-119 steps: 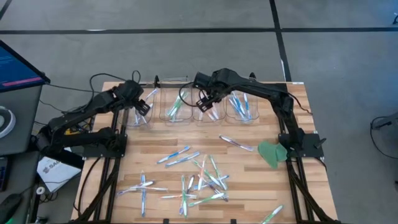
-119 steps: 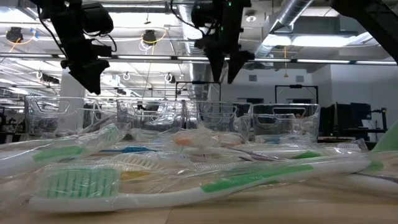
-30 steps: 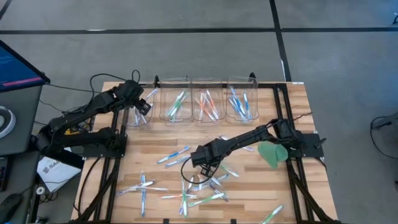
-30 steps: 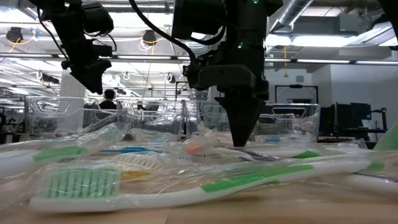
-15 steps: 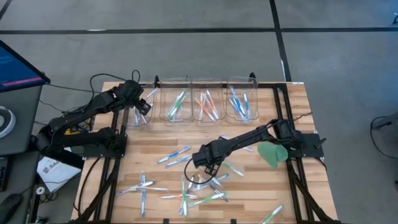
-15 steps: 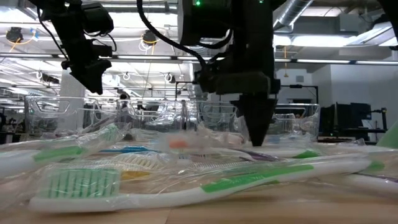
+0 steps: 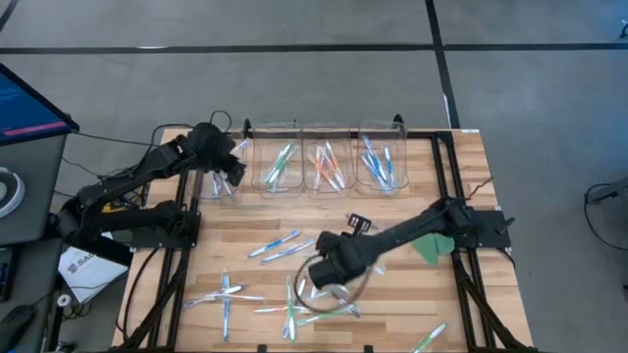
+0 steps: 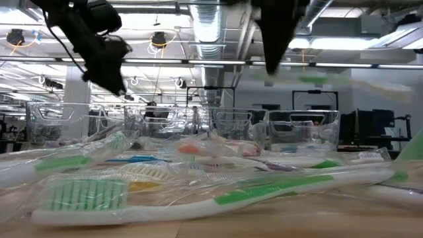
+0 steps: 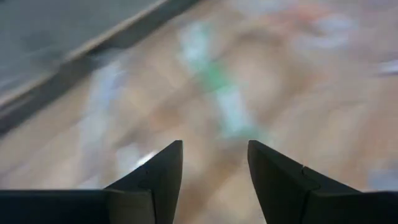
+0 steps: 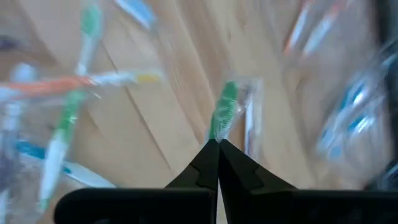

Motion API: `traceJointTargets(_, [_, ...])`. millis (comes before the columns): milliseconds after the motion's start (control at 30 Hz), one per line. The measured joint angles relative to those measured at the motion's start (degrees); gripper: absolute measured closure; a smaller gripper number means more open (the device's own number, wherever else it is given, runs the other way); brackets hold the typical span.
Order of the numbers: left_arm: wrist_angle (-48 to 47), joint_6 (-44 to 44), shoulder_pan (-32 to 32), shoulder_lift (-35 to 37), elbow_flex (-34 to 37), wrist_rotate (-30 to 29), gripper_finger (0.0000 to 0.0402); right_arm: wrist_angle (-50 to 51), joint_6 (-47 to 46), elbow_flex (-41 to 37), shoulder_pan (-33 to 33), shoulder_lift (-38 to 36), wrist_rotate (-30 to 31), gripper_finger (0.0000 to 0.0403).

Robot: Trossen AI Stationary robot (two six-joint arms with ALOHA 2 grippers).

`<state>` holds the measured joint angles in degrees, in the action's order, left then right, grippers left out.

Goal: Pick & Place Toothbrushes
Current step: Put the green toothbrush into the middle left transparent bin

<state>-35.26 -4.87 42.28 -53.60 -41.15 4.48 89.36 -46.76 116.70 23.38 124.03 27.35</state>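
The wooden tabletop (image 7: 392, 304) carries everything. Along its far edge stand four clear bins (image 7: 329, 157) in a row; the three toward the right hold green, orange and blue toothbrushes, while the leftmost bin is largely hidden by the left arm.

The right arm reaches from the right edge of the tabletop across to the middle. The high view does not reveal how its gripper's fingers stand. The right wrist view does: the right gripper (image 10: 217, 144) has its two fingers pressed together at the tips, pinching a wrapped green toothbrush (image 10: 224, 118) by one end. In the low view this gripper (image 8: 274, 66) hangs above the pile with the green toothbrush (image 8: 310, 79) blurred beside it, off the tabletop.

The left arm comes from the left edge to the far left corner, its gripper (image 7: 224, 169) over the leftmost bin. The left wrist view shows the left gripper (image 9: 214, 162) with its fingers parted and nothing between them; below it is a blur of wood, a green-and-white toothbrush and pale streaks.

A flat green piece (image 7: 430, 243) lies near the right edge, partly under the right arm.

The loose toothbrushes (image 7: 294, 294) are scattered over the middle and near part of the tabletop, with one (image 7: 430, 339) near the near right corner. The high view shows them as thin sticks; the low view shows their clear wrappers, with a green-bristled one (image 8: 198, 198) closest to the camera.
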Motion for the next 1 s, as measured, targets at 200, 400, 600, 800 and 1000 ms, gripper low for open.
traceJointTargets(200, [14.8, -1.2, -0.8, 0.9, 3.9, 17.4, 0.0227, 0.5, 0.2, 3.1, 4.9, -0.5, 14.6, 0.0403])
traceJointTargets(400, [34.9, -5.5, -6.2, 3.5, 10.4, 25.1, 0.0227, 0.7, -1.1, 3.2, 3.9, -0.8, 19.7, 0.0403])
traceJointTargets(600, [48.4, -7.6, -15.1, 7.2, 13.6, 26.3, 0.0227, -4.7, 0.2, 3.2, 4.4, -1.2, 33.7, 0.0403])
traceJointTargets(800, [52.5, -1.2, -25.6, 10.3, 13.7, 26.4, 0.0227, -17.4, 11.5, 3.2, 7.6, -3.8, 37.5, 0.0403])
traceJointTargets(1000, [52.8, 8.8, -36.4, 9.3, 14.5, 25.2, 0.0227, -32.4, 26.1, 3.2, 10.0, -4.5, 35.8, 0.0403])
